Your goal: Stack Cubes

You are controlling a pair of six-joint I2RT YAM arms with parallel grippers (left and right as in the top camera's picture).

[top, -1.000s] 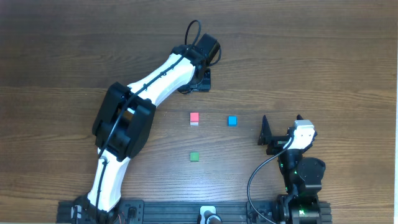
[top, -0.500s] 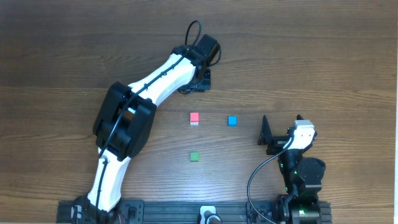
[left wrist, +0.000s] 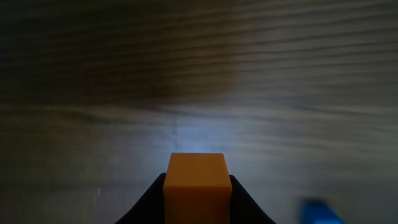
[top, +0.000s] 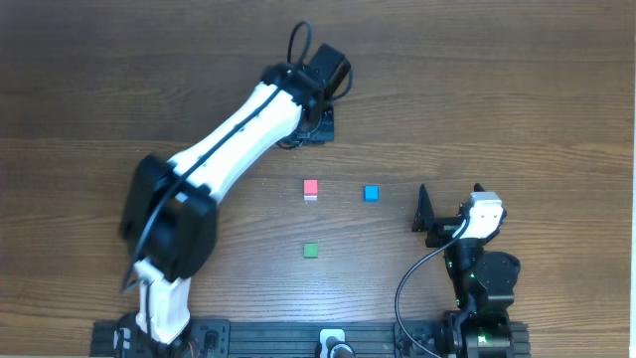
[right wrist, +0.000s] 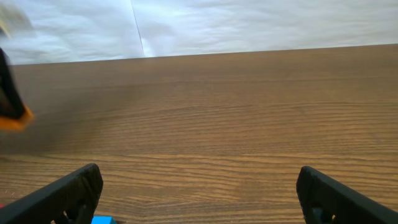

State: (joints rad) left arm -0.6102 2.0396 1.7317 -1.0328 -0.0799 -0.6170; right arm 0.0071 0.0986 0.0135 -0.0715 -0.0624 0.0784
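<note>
Currently the orange cube [left wrist: 196,185] is sitting clamped between the fingers of the left tool [top: 320,117], which is hanging over the wooden worktop [top: 517,80]. Back from that tool toward the arm bases, the pink cube [top: 311,188] and blue cube [top: 371,193] are lying side by side, apart. The green cube [top: 311,251] is lying farther back still, behind the pink one. The right tool [top: 449,212] is resting with its jaws spread wide, gripping nothing, and the blue cube is lying near its left.
</note>
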